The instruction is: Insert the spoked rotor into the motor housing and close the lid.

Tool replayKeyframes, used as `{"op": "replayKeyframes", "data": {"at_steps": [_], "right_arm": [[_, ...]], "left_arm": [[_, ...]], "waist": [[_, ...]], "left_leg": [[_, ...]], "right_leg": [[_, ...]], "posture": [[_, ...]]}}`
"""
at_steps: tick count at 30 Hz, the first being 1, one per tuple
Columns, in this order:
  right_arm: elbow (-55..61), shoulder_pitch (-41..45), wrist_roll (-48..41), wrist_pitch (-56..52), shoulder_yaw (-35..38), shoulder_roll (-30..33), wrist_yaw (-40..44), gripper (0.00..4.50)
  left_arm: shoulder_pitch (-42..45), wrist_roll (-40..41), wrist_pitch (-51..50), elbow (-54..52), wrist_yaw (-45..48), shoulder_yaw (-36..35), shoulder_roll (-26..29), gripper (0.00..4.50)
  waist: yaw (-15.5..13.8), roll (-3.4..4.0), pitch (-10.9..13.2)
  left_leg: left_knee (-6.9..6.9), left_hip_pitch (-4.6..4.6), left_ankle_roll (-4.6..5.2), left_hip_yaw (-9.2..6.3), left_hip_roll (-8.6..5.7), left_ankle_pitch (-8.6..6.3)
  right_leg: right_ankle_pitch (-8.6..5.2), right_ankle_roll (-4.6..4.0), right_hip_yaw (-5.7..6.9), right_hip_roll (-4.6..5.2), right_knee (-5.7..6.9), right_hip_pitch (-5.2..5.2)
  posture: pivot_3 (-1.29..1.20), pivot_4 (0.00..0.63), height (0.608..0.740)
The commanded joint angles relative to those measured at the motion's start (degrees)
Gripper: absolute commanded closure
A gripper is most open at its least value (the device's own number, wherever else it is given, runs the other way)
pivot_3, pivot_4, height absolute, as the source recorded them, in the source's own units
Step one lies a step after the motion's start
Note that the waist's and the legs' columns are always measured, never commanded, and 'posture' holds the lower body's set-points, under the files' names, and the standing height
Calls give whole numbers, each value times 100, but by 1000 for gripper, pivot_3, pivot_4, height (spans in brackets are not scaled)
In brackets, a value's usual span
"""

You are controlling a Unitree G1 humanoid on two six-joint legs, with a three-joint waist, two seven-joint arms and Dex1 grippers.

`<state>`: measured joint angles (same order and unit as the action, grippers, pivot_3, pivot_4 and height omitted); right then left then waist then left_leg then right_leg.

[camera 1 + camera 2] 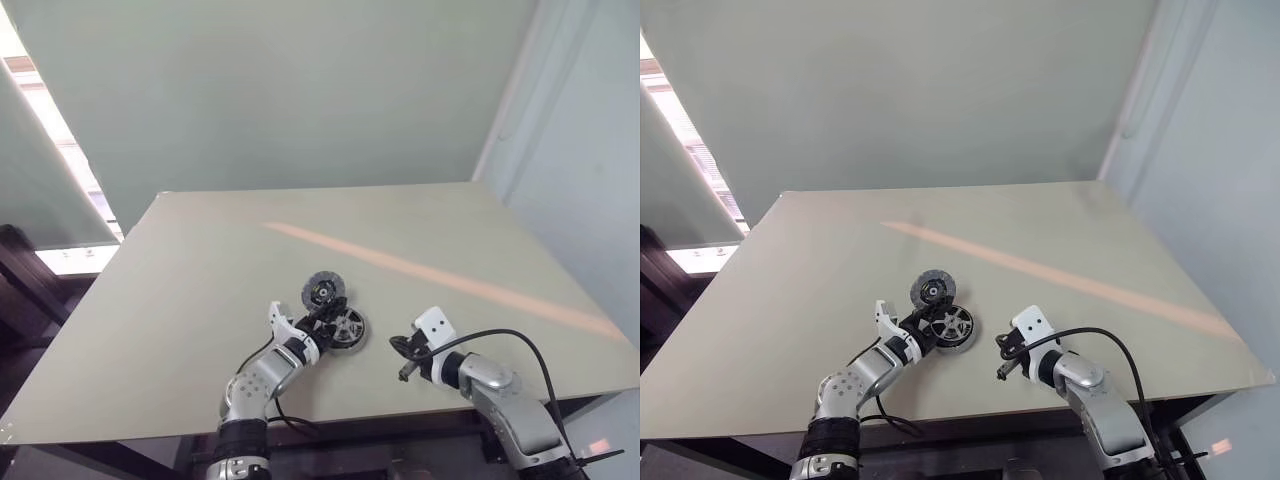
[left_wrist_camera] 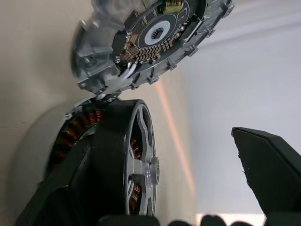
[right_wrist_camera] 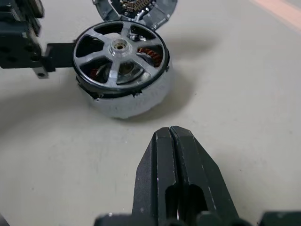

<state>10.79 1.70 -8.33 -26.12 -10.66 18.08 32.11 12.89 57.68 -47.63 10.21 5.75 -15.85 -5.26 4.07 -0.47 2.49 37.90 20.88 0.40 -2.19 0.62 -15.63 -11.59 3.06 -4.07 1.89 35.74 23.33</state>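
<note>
The spoked rotor (image 3: 120, 59) sits on the motor housing (image 3: 129, 101), not fully seated, its black rim and thin spokes on top with copper-coloured windings glinting through the dark gaps; the housing's round outer wall looks pale and matte, and it rests flat on the smooth beige surface (image 1: 200, 290). Just beyond it, touching or nearly touching its far edge, lies the lid (image 1: 324, 290), a round grey disc with a dark centre hub, its ribbed inner face showing small fittings and a notched rim in my left wrist view. My left claw (image 1: 330, 322) is spread wide with nothing gripped: one black finger (image 2: 70, 188) lies close against the housing's side, the other (image 2: 273, 169) stands well clear. That forearm reaches in low from the near edge, angled toward the right. My right claw (image 3: 171, 162) has its two black fingers pressed together, empty, hovering near the housing and aimed toward it.
</note>
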Motion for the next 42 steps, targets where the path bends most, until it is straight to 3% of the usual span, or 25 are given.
{"op": "replayKeyframes", "data": {"at_steps": [1, 13, 19, 23, 25, 31, 35, 42], "right_arm": [[99, 156, -58, 113, 41, -26, 2, 4500], [-168, 264, -26, 237, 15, -61, 58, 4500], [-226, 273, -22, 270, -27, -69, 89, 4500], [-235, 298, -87, 405, 14, -155, 83, 4500], [-163, 339, -253, 464, 94, -337, 46, 4500], [-392, 845, -269, 671, -71, -1189, -265, 4500], [-1236, 1359, -48, 914, -218, -1534, -440, 4500], [-2959, 1796, 352, 1440, -362, -1758, -562, 4500]], "left_arm": [[-44, 55, -483, -803, -356, 173, 129, 51], [-193, 331, -1492, -2371, -1029, 144, 729, 51], [-484, 400, -1597, -2800, -817, -134, 1461, 51], [-1001, -470, -586, -2936, 367, 105, 2230, 51], [-1291, -1319, 487, -2804, 1001, 407, 2509, 51], [-1695, -2974, 3216, -1910, 2013, 762, 2510, 51], [-1713, -3510, 3747, -1514, 2061, 938, 2455, 51], [-1680, -3750, 3936, -1467, 2060, 1037, 2240, 51]], "waist": [[-1, 0, 0], [-1, -3, 2], [-2, -2, 3], [12, 0, 5], [6, 2, 5], [0, 6, 7], [-3, 3, 6], [1, 3, 6]], "left_leg": [[-1, 1, 0, 0, 0, 0], [3, 6, 0, -1, 0, 0], [0, 5, -1, -2, 0, 1], [-1, 1, -2, 3, 1, 1], [-4, 1, -3, 4, 1, 0], [-3, 1, -5, 6, 4, 1], [1, -1, -5, 5, 4, 1], [-10, 8, -3, 5, 4, 0]], "right_leg": [[0, 0, 0, 0, -1, 2], [0, 0, -1, 0, 0, 3], [0, 0, 0, 0, 1, 6], [0, -1, -2, 0, 2, 7], [-1, -2, -2, 0, 1, 8], [0, -4, -2, 2, 0, 11], [0, -3, 1, 5, -2, 11], [2, -1, 1, 4, 0, 14]], "posture": [[0, 0, 740], [0, 0, 740], [0, 0, 740], [0, 0, 740], [0, 0, 740], [0, 0, 740], [0, 0, 740], [0, 0, 740]]}}
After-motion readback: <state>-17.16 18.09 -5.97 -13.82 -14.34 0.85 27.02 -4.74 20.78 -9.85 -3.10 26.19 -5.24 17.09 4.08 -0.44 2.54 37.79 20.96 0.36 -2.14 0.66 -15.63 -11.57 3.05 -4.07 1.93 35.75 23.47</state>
